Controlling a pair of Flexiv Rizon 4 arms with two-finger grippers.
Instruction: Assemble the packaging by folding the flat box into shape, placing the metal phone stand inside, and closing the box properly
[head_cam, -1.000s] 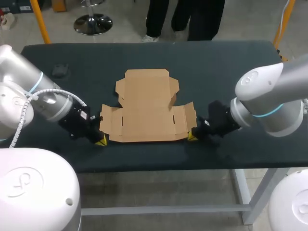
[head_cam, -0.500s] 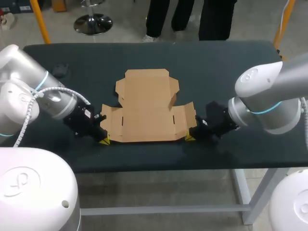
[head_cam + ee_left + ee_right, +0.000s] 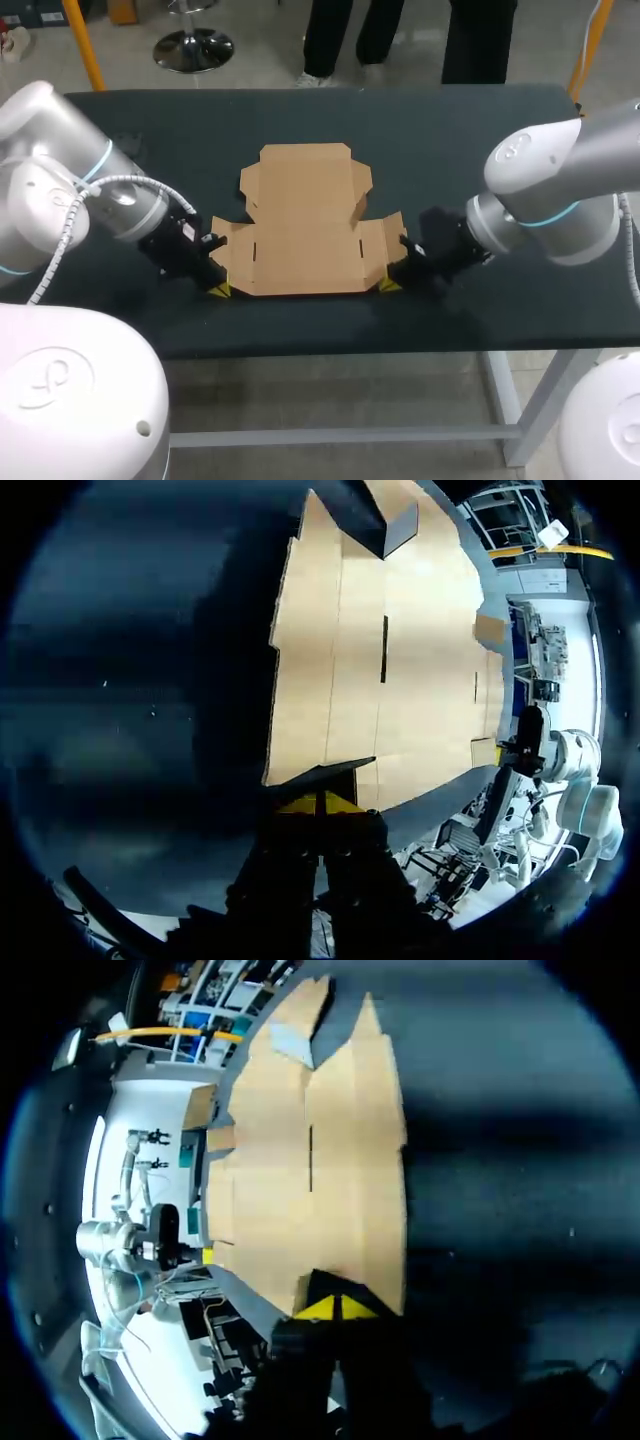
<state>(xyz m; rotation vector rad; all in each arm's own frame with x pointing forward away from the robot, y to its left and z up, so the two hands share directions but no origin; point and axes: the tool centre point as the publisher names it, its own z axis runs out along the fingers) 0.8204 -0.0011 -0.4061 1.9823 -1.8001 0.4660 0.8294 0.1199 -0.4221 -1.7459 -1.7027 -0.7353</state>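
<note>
A flat brown cardboard box [image 3: 305, 225] lies unfolded in the middle of the dark table, its lid panel pointing to the far side. My left gripper [image 3: 217, 290] sits low at the box's near left corner with its yellow tips pressed together. In the left wrist view the tips [image 3: 318, 803] touch the edge of the cardboard [image 3: 400, 660], whose corner rides slightly up over them. My right gripper [image 3: 388, 286] mirrors this at the near right corner, shut, its tips [image 3: 333, 1308] against the cardboard [image 3: 330, 1160]. A small dark object [image 3: 130, 146], possibly the stand, lies at the far left.
The table's front edge [image 3: 320, 345] runs a little nearer to me than both grippers. Dark tabletop stretches around the box on all sides, widest at the left and right.
Both grippers have slid inward along the table, from just outside the box's near corners to touching them. The left arm has swung further over the table. The box has stayed put.
</note>
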